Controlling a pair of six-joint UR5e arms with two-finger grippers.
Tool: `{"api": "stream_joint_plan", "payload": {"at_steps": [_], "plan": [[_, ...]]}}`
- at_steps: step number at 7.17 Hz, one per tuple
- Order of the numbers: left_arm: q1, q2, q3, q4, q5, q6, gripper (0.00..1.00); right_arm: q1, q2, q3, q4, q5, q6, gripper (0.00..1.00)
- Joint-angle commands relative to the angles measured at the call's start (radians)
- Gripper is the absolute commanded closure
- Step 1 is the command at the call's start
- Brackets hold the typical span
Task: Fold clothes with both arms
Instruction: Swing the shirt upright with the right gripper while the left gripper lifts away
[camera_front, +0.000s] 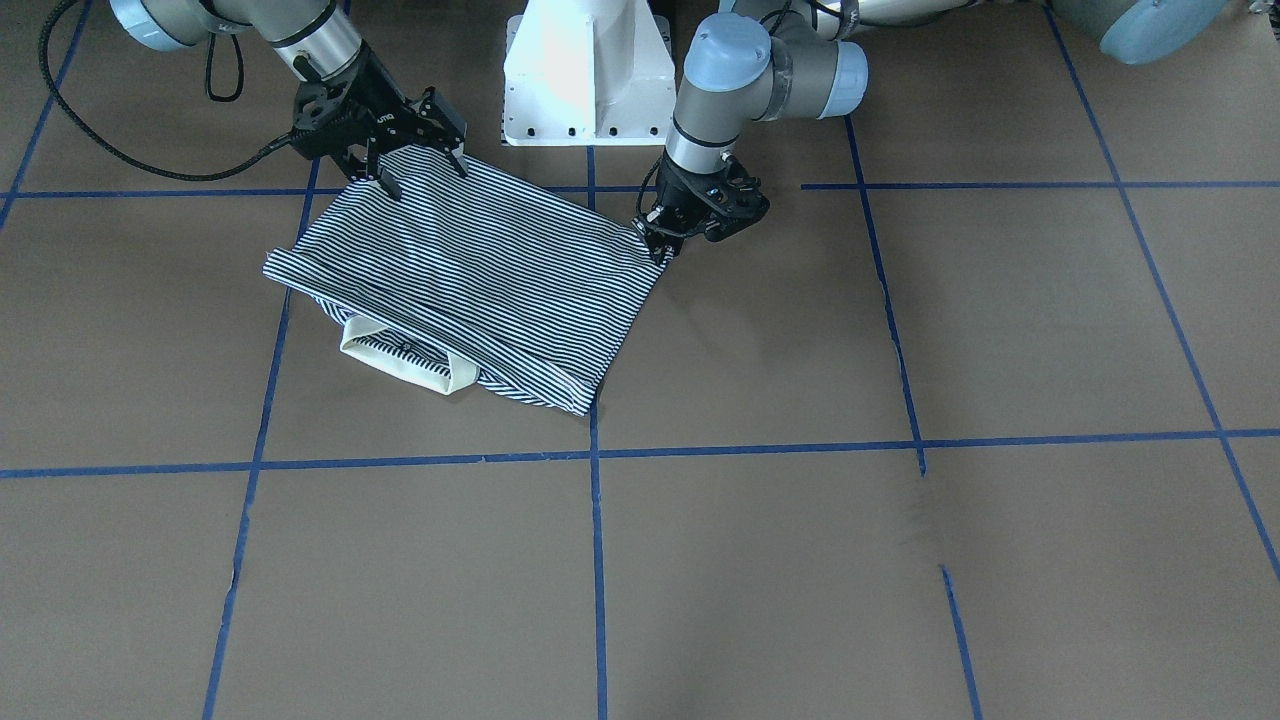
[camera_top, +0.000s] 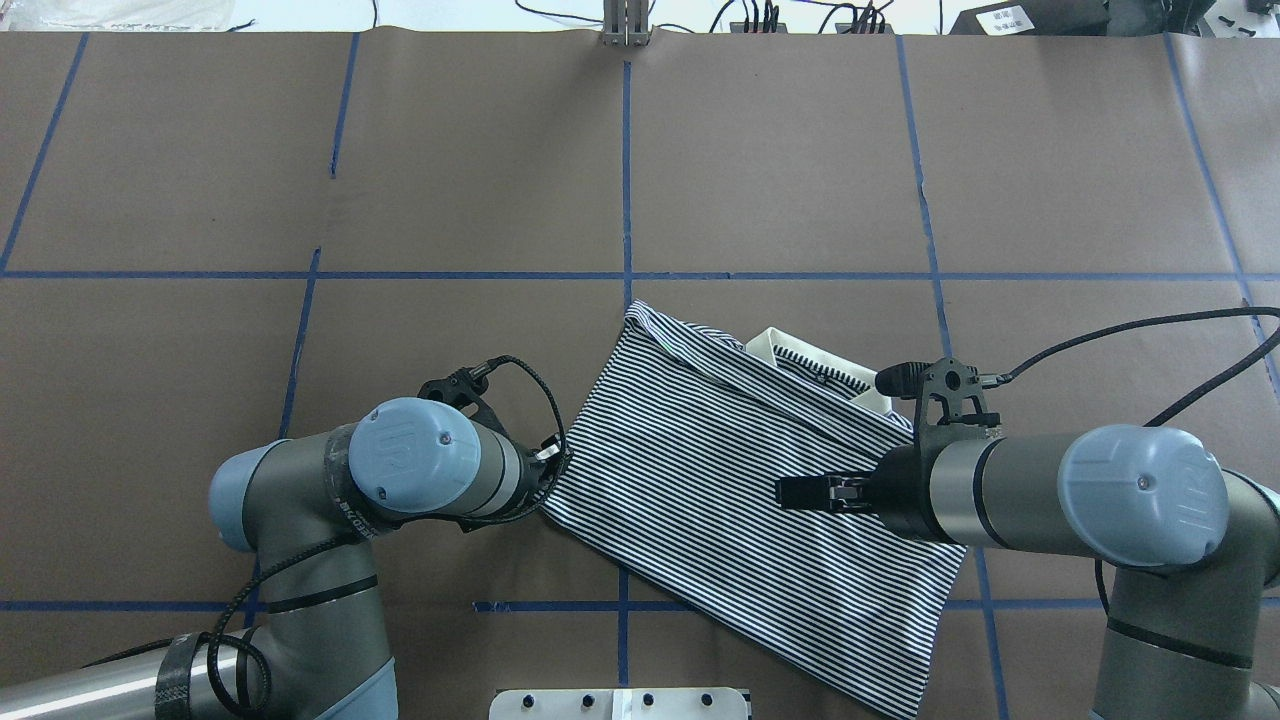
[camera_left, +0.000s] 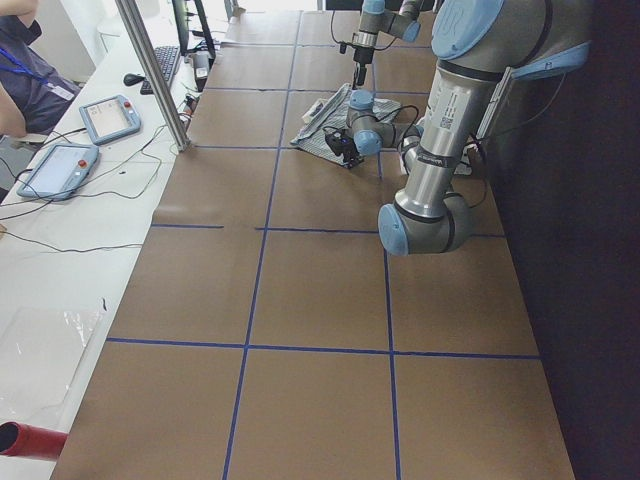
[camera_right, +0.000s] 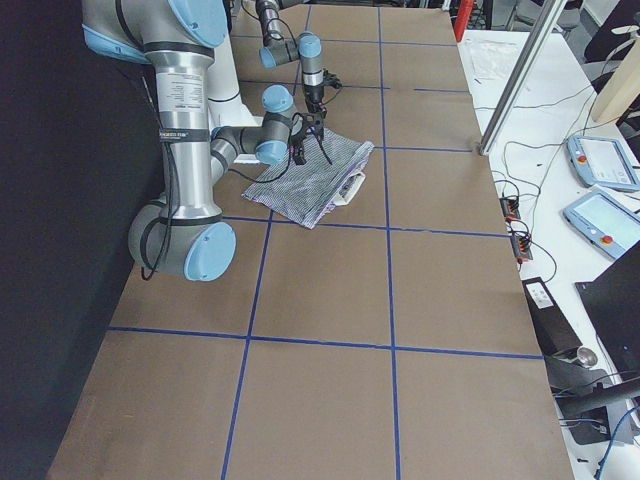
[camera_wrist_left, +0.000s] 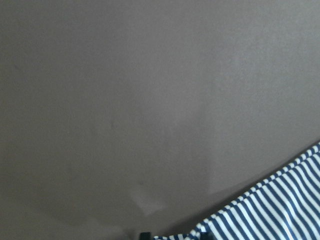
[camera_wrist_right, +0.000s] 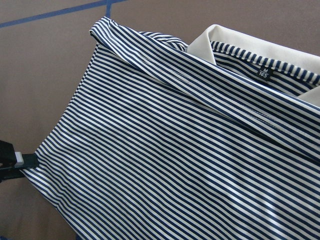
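A thin-striped navy-and-white polo shirt (camera_top: 700, 470) lies folded into a rough rectangle on the brown paper-covered desk marked with blue tape lines (camera_top: 450, 150). It sits skewed to the grid, close to the white pedestal base (camera_front: 585, 70) and mostly on the robot's right of the centre line. Its plain white collar (camera_top: 800, 350) pokes out from under the folded layer on the side away from the robot, and the right wrist view shows a small dark size label (camera_wrist_right: 264, 74) just inside the neck.

The left grey jointed arm with light-blue joint caps (camera_top: 420, 480) reaches in low. Its black two-finger left hand (camera_front: 662, 245) is at the shirt's corner nearest that arm, with the fingers half closed and still closing on the fabric edge. In the right wrist view, one pad of that hand (camera_wrist_right: 17, 161) shows against the corner, and the cloth draws to a point there.

The right grey jointed arm (camera_top: 1050, 500) stretches across the near edge of the shirt. Its black two-finger right hand (camera_front: 425, 178) hovers over the striped cloth with the fingers spread wide apart, and it grips nothing that can be seen
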Motion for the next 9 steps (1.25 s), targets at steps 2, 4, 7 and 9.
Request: {"api": "stream_joint_plan", "payload": {"at_steps": [2,4,7,9], "plan": [[-0.006,0.000,-0.015,0.009,-0.002,0.012,1.00,0.003,0.000,0.000,0.000,0.001,0.000,0.00],[-0.081,-0.003,-0.014,0.060,-0.002,0.068,1.00,0.003,0.002,0.001,0.000,0.001,0.000,0.00],[-0.276,-0.029,0.061,0.052,0.020,0.230,1.00,0.003,0.000,0.000,0.000,0.000,0.000,0.00],[-0.345,-0.173,0.266,-0.006,0.093,0.323,1.00,0.006,0.000,0.000,0.000,-0.009,0.002,0.00]]}}
